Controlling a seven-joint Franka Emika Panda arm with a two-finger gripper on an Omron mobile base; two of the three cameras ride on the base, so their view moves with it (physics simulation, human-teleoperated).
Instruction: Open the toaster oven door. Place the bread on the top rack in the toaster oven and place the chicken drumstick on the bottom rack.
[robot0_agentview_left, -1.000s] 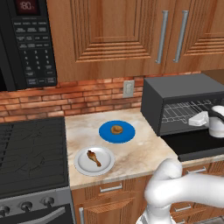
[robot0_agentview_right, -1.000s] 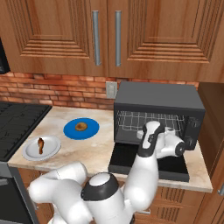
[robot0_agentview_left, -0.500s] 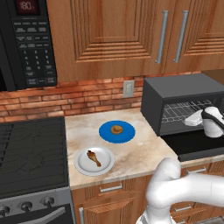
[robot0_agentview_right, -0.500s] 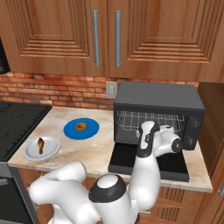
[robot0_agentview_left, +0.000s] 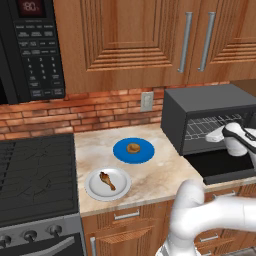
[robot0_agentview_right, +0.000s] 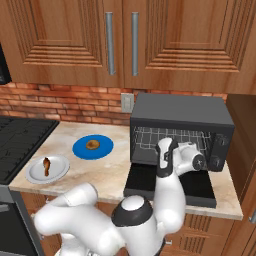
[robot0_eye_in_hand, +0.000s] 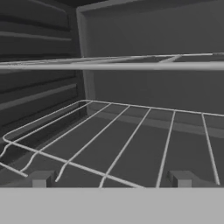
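The dark grey toaster oven (robot0_agentview_left: 210, 100) (robot0_agentview_right: 180, 107) stands at the counter's right end. Its door (robot0_agentview_left: 225, 167) (robot0_agentview_right: 200, 186) lies folded down flat. My gripper (robot0_agentview_left: 216, 135) (robot0_eye_in_hand: 111, 179) hovers open and empty just before the opening, over the door, facing in. Ahead of it in the hand view are the top rack (robot0_eye_in_hand: 109, 65) and the bottom rack (robot0_eye_in_hand: 131, 131), both bare. The round bread (robot0_agentview_left: 133, 148) (robot0_agentview_right: 92, 145) rests on a blue plate (robot0_agentview_left: 120, 152) (robot0_agentview_right: 80, 150). Left of that, the chicken drumstick (robot0_agentview_left: 106, 179) (robot0_agentview_right: 46, 165) lies on a white plate (robot0_agentview_left: 95, 187) (robot0_agentview_right: 57, 172).
A black stove (robot0_agentview_left: 35, 175) adjoins the counter on the left, with a black microwave (robot0_agentview_left: 35, 45) above it. Wooden cabinets (robot0_agentview_left: 150, 40) hang over the counter, close above the oven. An outlet (robot0_agentview_left: 146, 101) sits on the brick wall.
The hand has drifted slightly left in front of the oven's opening. The jaws stay open; bread, drumstick and door have not moved.
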